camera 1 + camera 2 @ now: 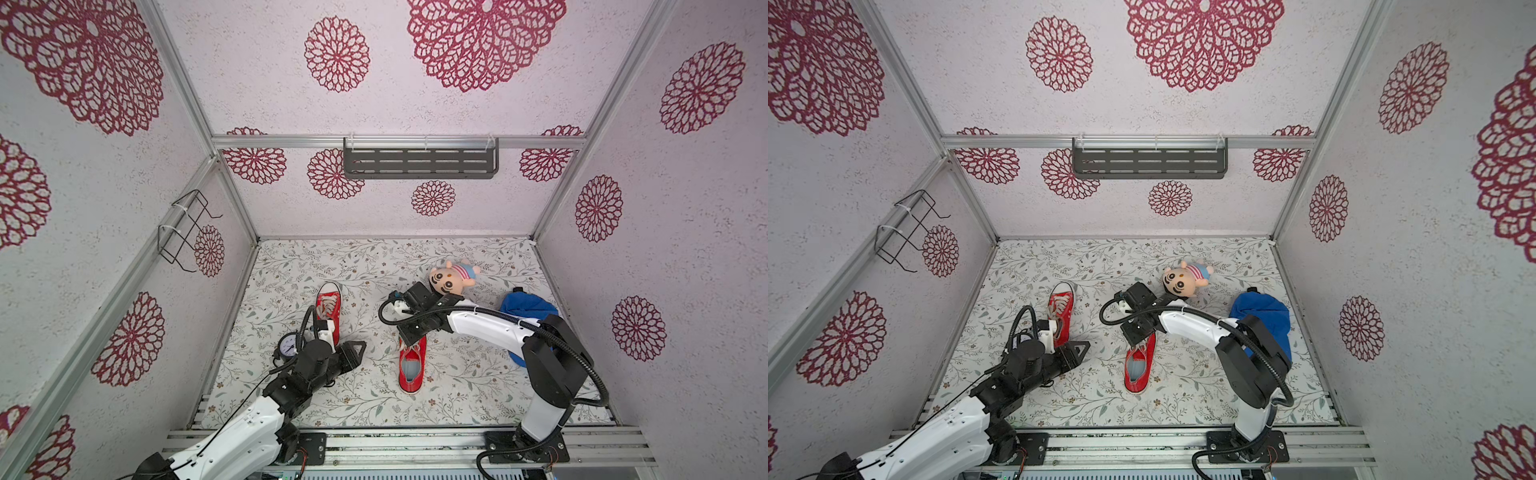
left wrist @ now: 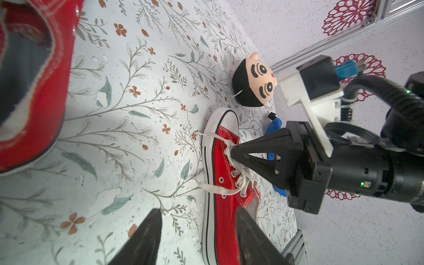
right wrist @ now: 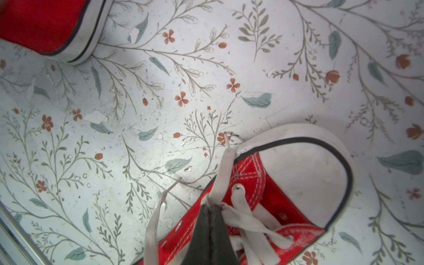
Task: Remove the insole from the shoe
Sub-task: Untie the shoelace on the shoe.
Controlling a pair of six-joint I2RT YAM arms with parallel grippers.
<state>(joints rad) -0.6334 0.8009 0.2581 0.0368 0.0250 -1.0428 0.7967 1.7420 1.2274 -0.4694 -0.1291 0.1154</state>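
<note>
A red canvas shoe (image 1: 411,370) lies mid-table with its toe pointing away, and its grey-blue insole (image 1: 409,369) shows inside the opening in both top views (image 1: 1137,368). My right gripper (image 3: 210,206) reaches down over the front of the shoe (image 3: 286,195) and is shut on a white lace (image 3: 223,169). The left wrist view shows the same pinch at the right gripper's tips (image 2: 232,152). My left gripper (image 1: 362,347) hovers low just left of the shoe, open and holding nothing. Its dark fingers (image 2: 146,238) frame the shoe's side (image 2: 226,224).
A second red shoe (image 1: 329,307) lies under my left wrist, with a pressure gauge (image 1: 286,345) beside the left arm. A plush doll (image 1: 451,278) and a blue cloth bundle (image 1: 528,309) sit behind and under my right arm. The enclosure walls carry a shelf (image 1: 419,162) and a wire rack (image 1: 185,230).
</note>
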